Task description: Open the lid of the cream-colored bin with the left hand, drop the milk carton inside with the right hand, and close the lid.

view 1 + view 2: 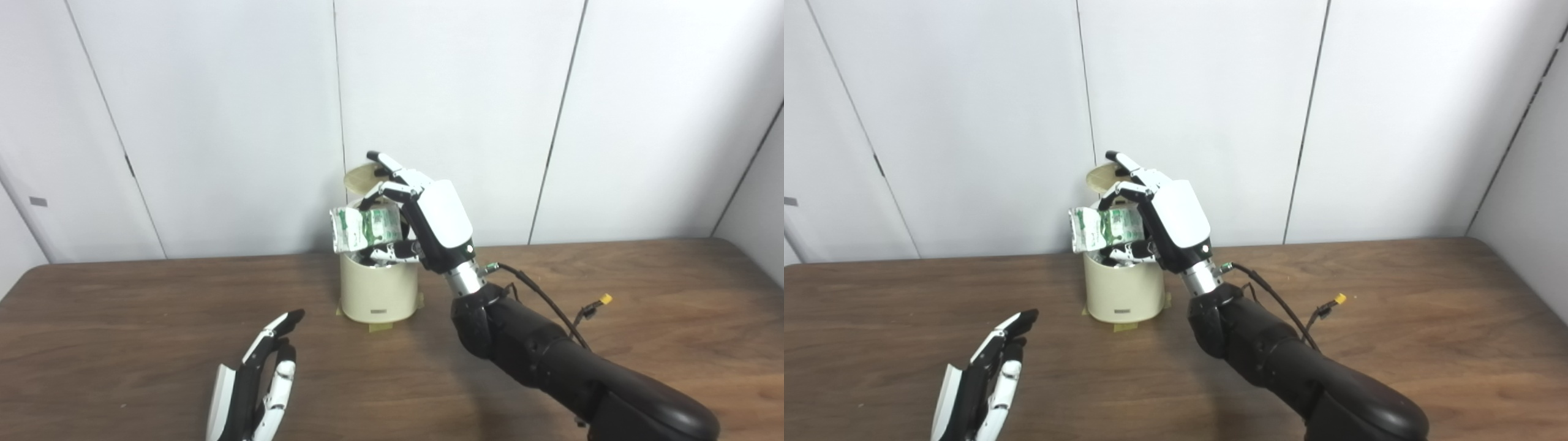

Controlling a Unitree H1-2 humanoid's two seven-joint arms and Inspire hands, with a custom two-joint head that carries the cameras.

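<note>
The cream-colored bin point(378, 293) stands on the brown table near the back wall, its round lid point(361, 177) tipped up and open behind it. My right hand point(422, 214) hovers over the bin's mouth, shut on a white and green milk carton point(365, 228) that lies sideways just above the rim. Low at the front left, my left hand point(260, 380) rests open with fingers extended, well away from the bin and holding nothing.
Strips of tape point(381, 327) mark the bin's base on the table point(153, 318). A black cable with a yellow connector point(605, 299) hangs off my right forearm. White wall panels stand close behind the bin.
</note>
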